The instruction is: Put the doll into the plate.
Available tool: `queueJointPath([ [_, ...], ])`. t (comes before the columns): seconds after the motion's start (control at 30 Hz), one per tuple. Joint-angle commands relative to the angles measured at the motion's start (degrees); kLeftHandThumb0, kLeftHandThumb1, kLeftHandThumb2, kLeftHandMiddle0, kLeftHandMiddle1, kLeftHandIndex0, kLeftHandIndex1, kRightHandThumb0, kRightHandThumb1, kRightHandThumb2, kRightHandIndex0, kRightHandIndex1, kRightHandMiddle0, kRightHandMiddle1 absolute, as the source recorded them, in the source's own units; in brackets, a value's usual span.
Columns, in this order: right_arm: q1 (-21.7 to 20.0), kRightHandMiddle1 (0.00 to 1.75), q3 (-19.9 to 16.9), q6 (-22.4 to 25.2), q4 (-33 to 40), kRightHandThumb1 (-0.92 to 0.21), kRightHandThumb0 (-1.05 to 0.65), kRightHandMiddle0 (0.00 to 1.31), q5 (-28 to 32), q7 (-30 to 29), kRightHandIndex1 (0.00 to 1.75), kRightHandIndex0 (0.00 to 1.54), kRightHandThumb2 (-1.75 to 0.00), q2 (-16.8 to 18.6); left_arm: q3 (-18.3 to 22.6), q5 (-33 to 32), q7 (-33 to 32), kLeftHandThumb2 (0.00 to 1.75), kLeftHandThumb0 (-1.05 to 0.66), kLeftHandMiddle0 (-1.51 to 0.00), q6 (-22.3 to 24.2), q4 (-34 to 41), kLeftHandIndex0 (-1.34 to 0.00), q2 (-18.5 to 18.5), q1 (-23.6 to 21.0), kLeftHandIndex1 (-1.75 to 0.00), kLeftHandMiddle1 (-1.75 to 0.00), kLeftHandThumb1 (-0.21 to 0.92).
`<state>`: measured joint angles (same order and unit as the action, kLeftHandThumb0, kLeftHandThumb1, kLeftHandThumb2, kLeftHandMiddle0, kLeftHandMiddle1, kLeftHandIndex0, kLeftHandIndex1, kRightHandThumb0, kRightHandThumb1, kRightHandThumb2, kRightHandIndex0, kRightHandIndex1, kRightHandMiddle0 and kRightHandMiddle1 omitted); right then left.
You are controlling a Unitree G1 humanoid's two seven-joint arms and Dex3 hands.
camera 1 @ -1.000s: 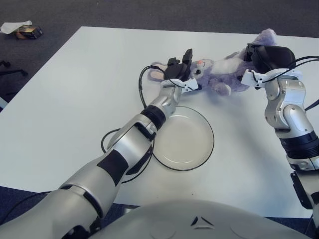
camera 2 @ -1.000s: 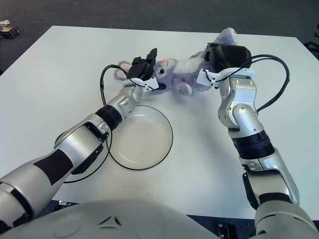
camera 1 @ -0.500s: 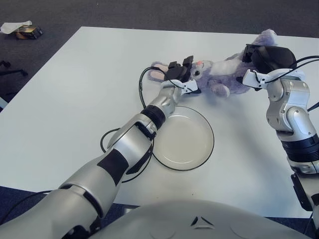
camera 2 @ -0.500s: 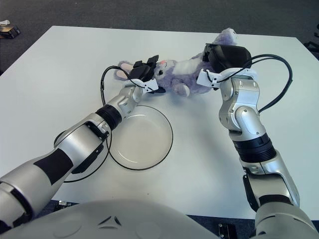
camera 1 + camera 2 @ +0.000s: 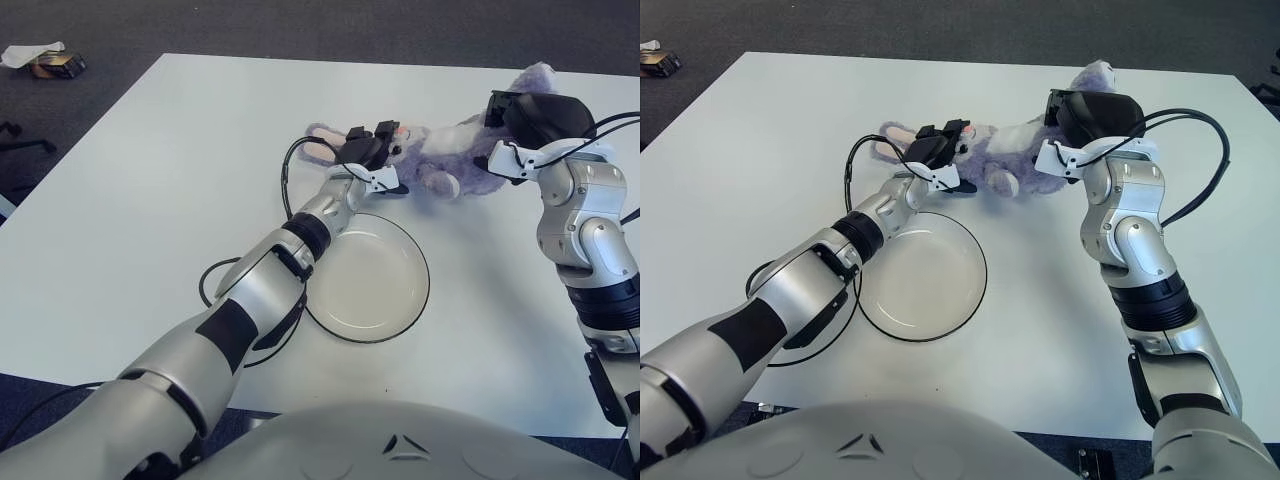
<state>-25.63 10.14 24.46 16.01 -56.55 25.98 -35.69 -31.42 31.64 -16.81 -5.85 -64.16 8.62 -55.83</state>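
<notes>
A purple plush doll (image 5: 447, 160) lies on its side at the far middle of the white table (image 5: 150, 200), head to the left. My left hand (image 5: 372, 150) is over the doll's head with its fingers still mostly spread. At the doll's rear end, my right hand (image 5: 538, 115) covers and grips the body, and a purple foot sticks out behind it. A round plate (image 5: 375, 285) with a dark rim lies nearer to me, just below the doll's head, with nothing in it.
A black cable (image 5: 212, 285) loops on the table beside my left forearm and runs up to the wrist. Another cable arcs off my right wrist (image 5: 1200, 130). A small box (image 5: 55, 66) lies on the dark floor beyond the table's far left corner.
The left hand's spread fingers have closed slightly at the doll's head, and the hand has shifted slightly right. The right hand stayed on the doll's rear.
</notes>
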Motion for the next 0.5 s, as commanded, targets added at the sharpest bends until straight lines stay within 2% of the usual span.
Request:
queueJointPath([
  [0.0,0.7,1.75,-1.7,-1.4,1.9,-0.31,-0.49,0.62,3.1,0.3,1.75,1.28,-1.33,0.6,1.0,-1.4,1.1,0.08,-0.93,0.0,-4.4,-0.4,0.0,5.3,-2.5,-0.75,-0.76,0.84],
  [0.17,2.1,1.75,-4.1,-5.1,2.6,-0.29,-0.49,0.64,8.2,-0.6,1.75,1.3,-1.35,0.1,2.4,-3.0,1.3,0.08,-0.88,0.0,-8.8,-0.9,0.0,4.6,-2.2,-0.8,-0.78,0.8],
  [0.47,4.5,1.75,-8.3,-14.3,-0.1,-0.27,-0.5,0.65,16.4,-4.6,1.75,1.33,-1.38,-0.9,4.2,-4.9,2.2,0.1,-0.89,0.0,-11.5,-1.9,0.0,4.5,-2.1,-0.83,-0.84,0.78],
])
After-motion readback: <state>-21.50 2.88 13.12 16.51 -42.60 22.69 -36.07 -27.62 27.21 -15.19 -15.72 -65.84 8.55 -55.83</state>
